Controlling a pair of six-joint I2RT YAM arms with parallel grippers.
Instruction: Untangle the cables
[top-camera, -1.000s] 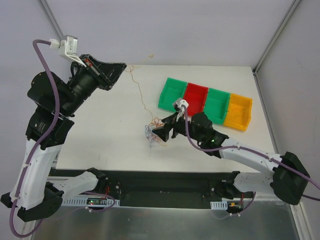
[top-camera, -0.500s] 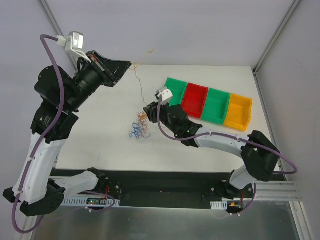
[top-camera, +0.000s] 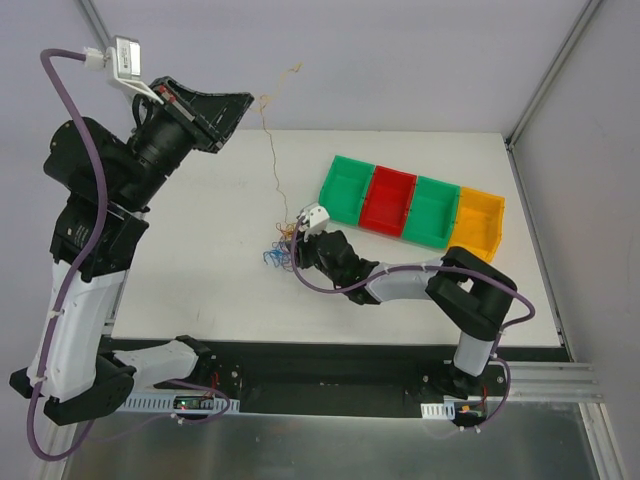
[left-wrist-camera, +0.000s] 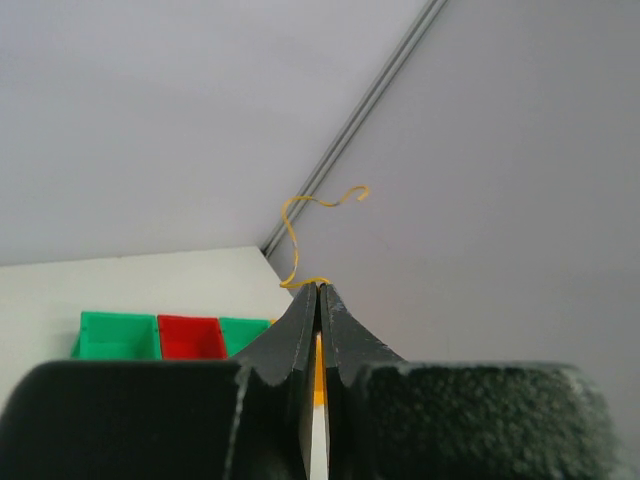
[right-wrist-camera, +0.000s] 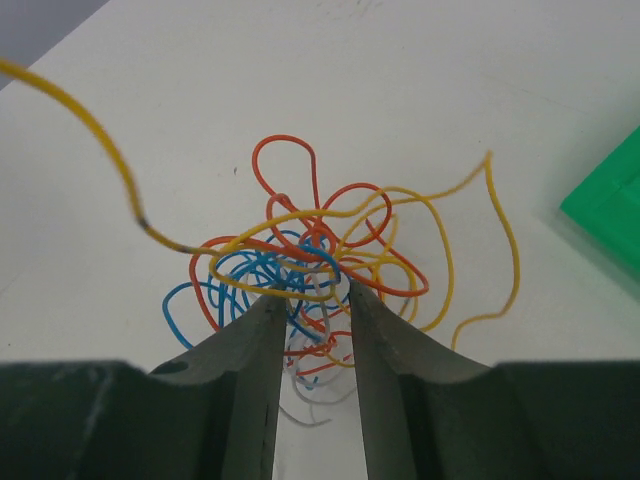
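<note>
left end effector (left-wrist-camera: 317, 290) pressed together, pinching the yellow cable (left-wrist-camera: 292, 222) high up, left of the green bin (top-camera: 347, 186). right end effector (right-wrist-camera: 312, 295) narrowly spread, straddling the cable knot (right-wrist-camera: 300, 250) hanging above the worktop (right-wrist-camera: 300, 80), left of that bin.

White desk (top-camera: 200, 250). Tangled cables (top-camera: 279, 252) hang near centre. At 2 o'clock, a touching row: green bin (top-camera: 345, 187), red bin (top-camera: 390, 198), second green bin (top-camera: 434, 208), orange bin (top-camera: 480, 222).

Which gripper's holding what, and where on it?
Left gripper pinches the yellow cable near its free end, curly tail poking out. Right gripper straddles the knot; grip unclear.
</note>
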